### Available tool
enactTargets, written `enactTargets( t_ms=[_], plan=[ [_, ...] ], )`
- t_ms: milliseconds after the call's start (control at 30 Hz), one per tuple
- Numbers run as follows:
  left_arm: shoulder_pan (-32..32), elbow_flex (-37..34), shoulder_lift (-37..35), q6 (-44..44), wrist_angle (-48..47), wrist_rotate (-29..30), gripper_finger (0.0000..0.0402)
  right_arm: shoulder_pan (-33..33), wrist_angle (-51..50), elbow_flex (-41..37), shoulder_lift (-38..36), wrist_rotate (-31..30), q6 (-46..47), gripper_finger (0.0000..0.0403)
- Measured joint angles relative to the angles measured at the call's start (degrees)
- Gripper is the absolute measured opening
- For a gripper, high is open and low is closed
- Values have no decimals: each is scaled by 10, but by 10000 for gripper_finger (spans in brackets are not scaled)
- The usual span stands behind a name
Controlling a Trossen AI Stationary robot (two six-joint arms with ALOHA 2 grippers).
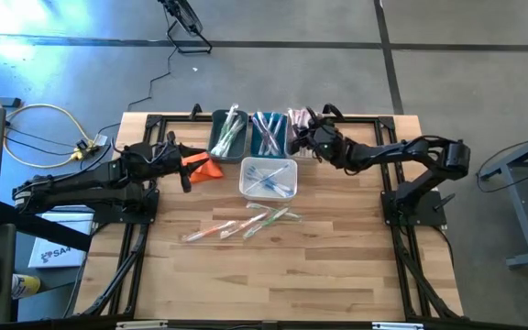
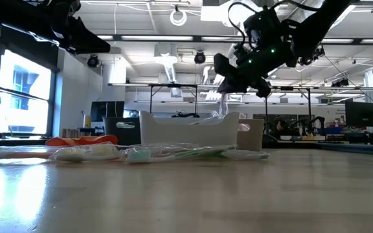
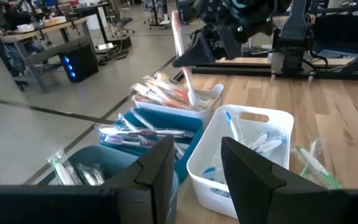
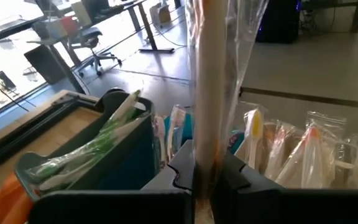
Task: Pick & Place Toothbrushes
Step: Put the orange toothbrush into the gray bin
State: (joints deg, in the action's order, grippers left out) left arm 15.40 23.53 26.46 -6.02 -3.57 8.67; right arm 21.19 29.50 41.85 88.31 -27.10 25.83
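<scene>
**Sorting under way: one toothbrush held above the far bins**

I hold the right gripper [image 1: 302, 129] clamped on a wrapped toothbrush [image 3: 182, 59] with a pinkish handle, hanging upright over the whitish bin [image 3: 207, 99] at the far right of the row (the one already stocked with orange and pink handles). I judge this the release step for that brush. The left gripper [image 1: 188, 165] waits over the tabletop [image 1: 337, 266] near the orange cloth [image 1: 203, 168], its fingers [image 3: 157, 171] apart and holding nothing.

Done so far: green-handled brushes lie in the teal bin [image 1: 228, 136], bluish ones in the blue bin [image 1: 267, 135], and more blue ones in the white basket [image 1: 269, 179].

Left to do: several loose toothbrushes [image 1: 241, 225] lie on the tabletop, near the basket's front side.
</scene>
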Motion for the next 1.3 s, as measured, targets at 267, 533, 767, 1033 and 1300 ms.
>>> enactTargets(
  t_ms=[267,533,767,1033,1300],
  plan=[
    [0,0,0,-2,5,0,129,5,25,0,54,26,26,11],
    [0,0,0,-12,5,0,129,21,24,0,64,58,63,11],
    [0,0,0,-12,5,0,129,26,-19,0,65,64,76,12],
    [0,0,0,-15,5,-2,129,26,-22,0,65,64,75,46],
    [0,0,0,-17,4,-2,129,26,-19,0,61,61,68,115]
  ],
)
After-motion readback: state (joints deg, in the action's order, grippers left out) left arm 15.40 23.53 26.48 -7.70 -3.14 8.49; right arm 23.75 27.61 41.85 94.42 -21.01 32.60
